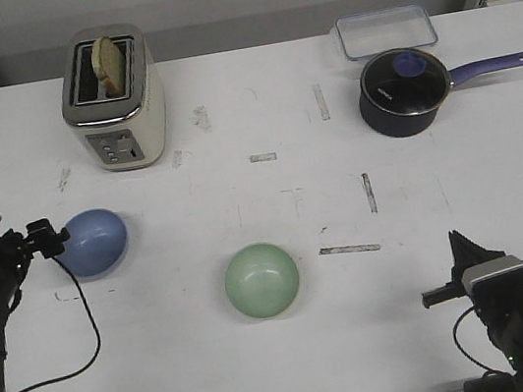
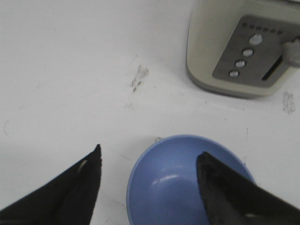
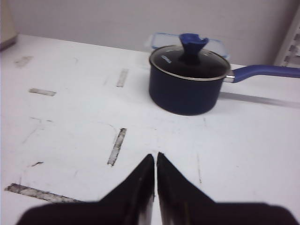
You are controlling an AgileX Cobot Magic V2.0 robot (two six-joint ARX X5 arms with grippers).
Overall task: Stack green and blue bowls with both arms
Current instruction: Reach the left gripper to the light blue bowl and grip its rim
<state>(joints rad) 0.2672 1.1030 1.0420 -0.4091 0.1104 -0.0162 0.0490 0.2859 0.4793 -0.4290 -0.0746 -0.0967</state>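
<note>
A white desk [image 1: 270,374], scuffed with grey marks and bits of worn tape, stands before a plain grey wall. The pale blue bowl [image 1: 92,243] sits at the left, upright, with the left end effector [image 2: 149,161] spread wide in the air well above and beside it; the mint green bowl [image 1: 262,279] rests upright near the middle. The right end effector [image 3: 155,161] is clenched, holding nothing
</note>
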